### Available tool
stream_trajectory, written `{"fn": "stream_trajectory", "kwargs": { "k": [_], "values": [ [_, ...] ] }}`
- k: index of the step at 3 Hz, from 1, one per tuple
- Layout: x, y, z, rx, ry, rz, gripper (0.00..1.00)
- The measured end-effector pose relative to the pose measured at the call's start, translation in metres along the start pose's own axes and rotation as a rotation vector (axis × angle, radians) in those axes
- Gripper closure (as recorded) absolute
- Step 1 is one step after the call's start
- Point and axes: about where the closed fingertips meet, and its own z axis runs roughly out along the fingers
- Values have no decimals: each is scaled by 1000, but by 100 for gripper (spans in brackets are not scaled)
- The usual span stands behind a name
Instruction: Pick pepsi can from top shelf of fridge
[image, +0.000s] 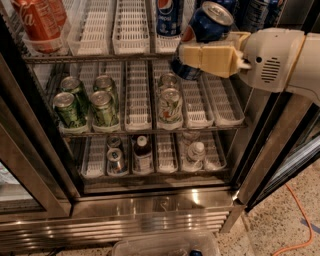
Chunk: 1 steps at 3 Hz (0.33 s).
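Note:
My gripper (196, 55) is in front of the right end of the top shelf (131, 31), a wire rack with white lane trays in the fridge (150, 220). Its cream fingers (215, 59) are shut on a dark blue pepsi can (210, 22). The can is tilted, with its silver top up and to the right and its lower end below the fingers. Another pepsi can (168, 16) stands on the top shelf just left of it. More dark cans stand behind, partly hidden by my arm.
A red Coca-Cola can (38, 24) stands at the shelf's left end. Green cans (70, 109) stand at the left of the middle rack and a few bottles (143, 154) and cans on the bottom one. The door frame (272, 150) is at the right. A clear plastic bin (165, 245) and an orange cable (300, 225) lie on the floor.

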Motion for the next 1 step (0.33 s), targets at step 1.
{"fn": "stream_trajectory", "kwargs": {
  "k": [1],
  "values": [
    [0, 4, -2, -29, -3, 3, 100]
  ]
}}
